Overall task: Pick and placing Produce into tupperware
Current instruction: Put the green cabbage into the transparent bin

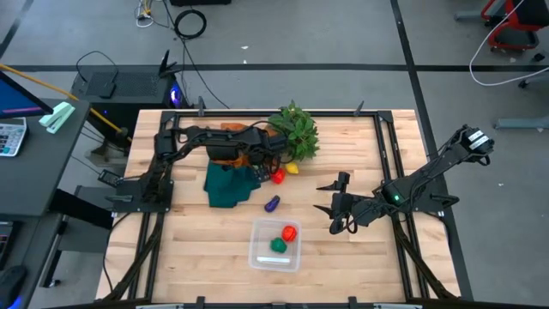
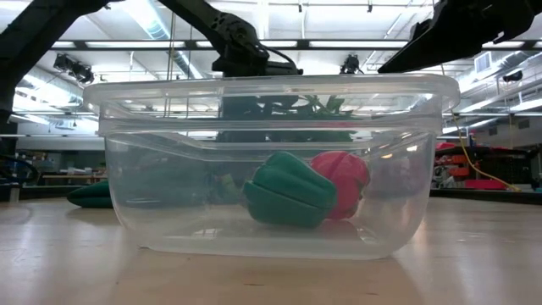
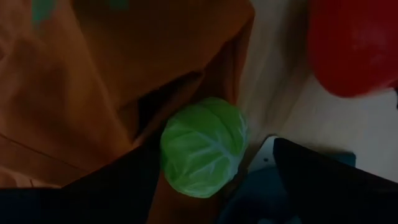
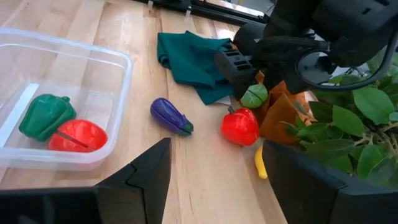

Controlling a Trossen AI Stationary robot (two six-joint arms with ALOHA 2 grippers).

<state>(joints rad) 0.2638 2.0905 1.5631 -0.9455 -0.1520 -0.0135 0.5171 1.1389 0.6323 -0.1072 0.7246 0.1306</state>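
A light green cabbage-like produce piece (image 3: 204,146) lies on the table against an orange cloth (image 3: 93,74), by the leafy plant. My left gripper (image 1: 260,161) points down over it, open, with one finger on each side of the piece (image 4: 254,95). A red piece (image 4: 239,126), a yellow piece (image 4: 261,163) and a purple piece (image 4: 171,116) lie on the wood nearby. The clear tupperware (image 1: 275,257) stands near the front edge, holding a green pepper (image 2: 288,191) and a red piece (image 2: 343,180). My right gripper (image 1: 336,206) hovers open to the right of the tub.
A bushy green plant (image 1: 296,130) stands just right of my left gripper. A dark green cloth (image 1: 229,185) lies crumpled on its near left. Bare wood shows between the purple piece and the tub.
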